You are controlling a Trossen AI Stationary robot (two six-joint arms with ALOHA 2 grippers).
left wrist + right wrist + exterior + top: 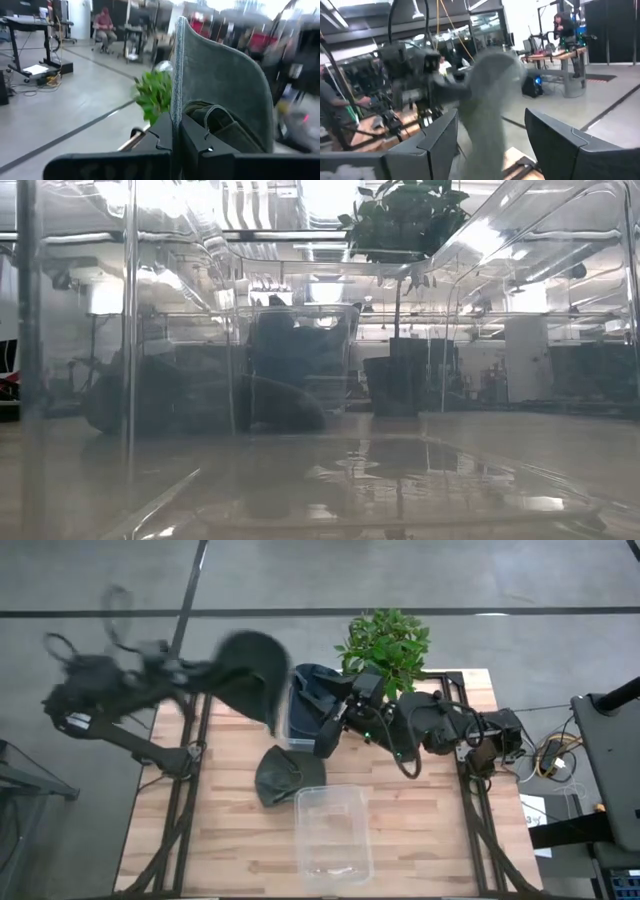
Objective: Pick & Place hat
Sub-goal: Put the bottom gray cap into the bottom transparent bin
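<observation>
My left gripper (pixel 207 672) is raised over the table's far left part and is shut on a dark green hat (pixel 250 668), which is blurred in the high view. In the left wrist view the hat (pixel 220 85) stands up above the fingers. A second dark hat (pixel 287 776) lies flat on the wood near the table's middle; the low view shows this hat (pixel 190 395) too. My right gripper (pixel 330 735) is open beside a bin of dark hats (pixel 308 698) and touches nothing. In the right wrist view the right gripper (pixel 492 140) faces the held hat (pixel 490 95). My left gripper pinches the hat's thin edge (pixel 175 107) between its two fingers (pixel 162 137). The hat is lifted clear of the table and rises edge-on past the fingertips, its hollow side with an inner band (pixel 220 127) turned to one side.
A clear plastic container (pixel 333 830) stands at the table's near middle, and the low view looks through its walls. A potted plant (pixel 385 645) stands at the far edge beside the bin. Cables and equipment (pixel 555 755) lie off the right edge. People sit in the room behind.
</observation>
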